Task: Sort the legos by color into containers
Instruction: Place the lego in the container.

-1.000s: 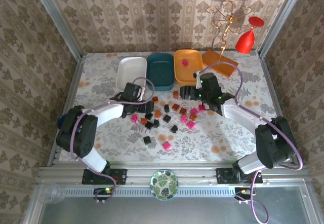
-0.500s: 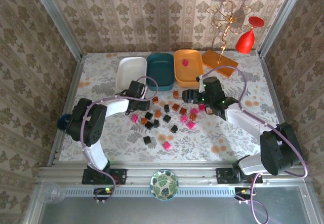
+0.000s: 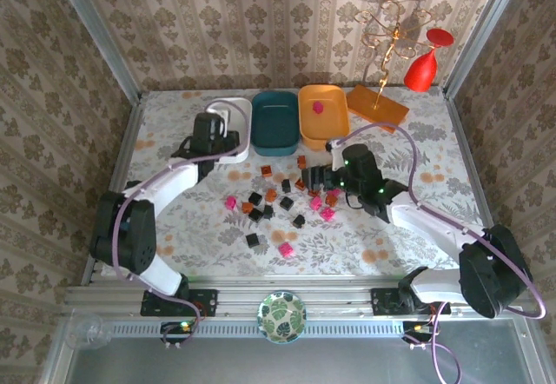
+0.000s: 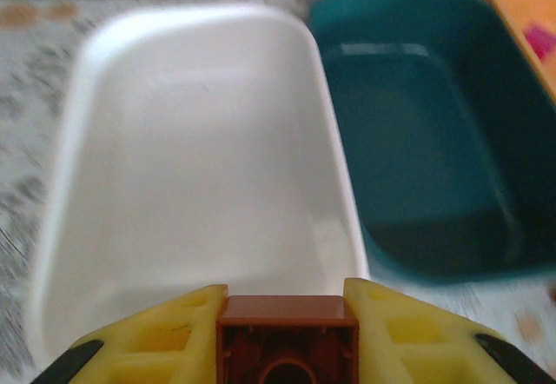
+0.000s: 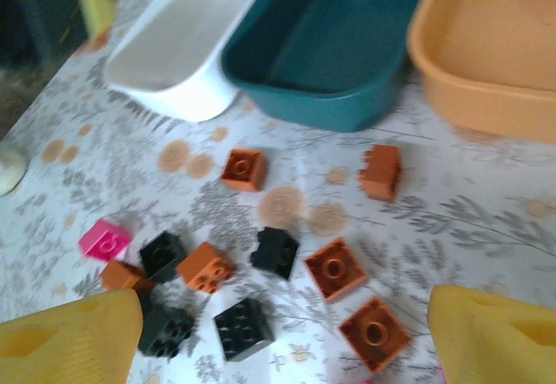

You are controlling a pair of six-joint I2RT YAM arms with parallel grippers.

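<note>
Flowered table carries the loose bricks. The left claw, now clamped on a brown brick, has swung from the pile to above the white tub, apparently ready to drop it. The right claw hangs spread over the pile.

left pincer above white tub, legos scattered nearby

The floral-patterned desk is carrying three containers standing side by side along its far edge: the white tub leftmost, the dark teal tub in the middle, the orange tub rightmost. A flat orange board is lying just right of them. Pink, black and brown-orange legos are lying scattered across the desk's middle.
</note>
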